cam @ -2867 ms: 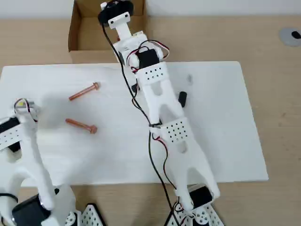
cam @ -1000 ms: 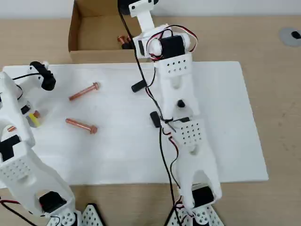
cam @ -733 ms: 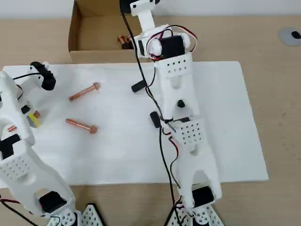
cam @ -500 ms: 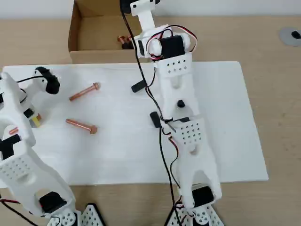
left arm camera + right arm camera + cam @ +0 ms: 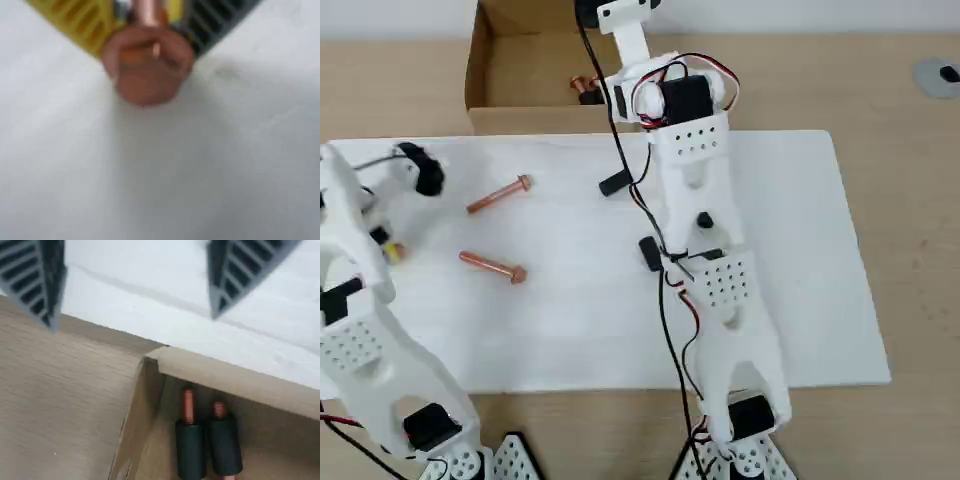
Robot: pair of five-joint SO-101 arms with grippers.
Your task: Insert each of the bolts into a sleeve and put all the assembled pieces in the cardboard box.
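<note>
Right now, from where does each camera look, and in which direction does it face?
High view: fixed overhead, facing down on the mat, box and loose bolts; left arm and right arm show.
Left wrist view: on the left arm's wrist, facing the mat; the left pincer grips the held bolt.
Right wrist view: on the right arm's wrist, facing down into a box corner with two pieces; the right pincer is open.
Shared: high and right wrist views both show the box and pieces.
</note>
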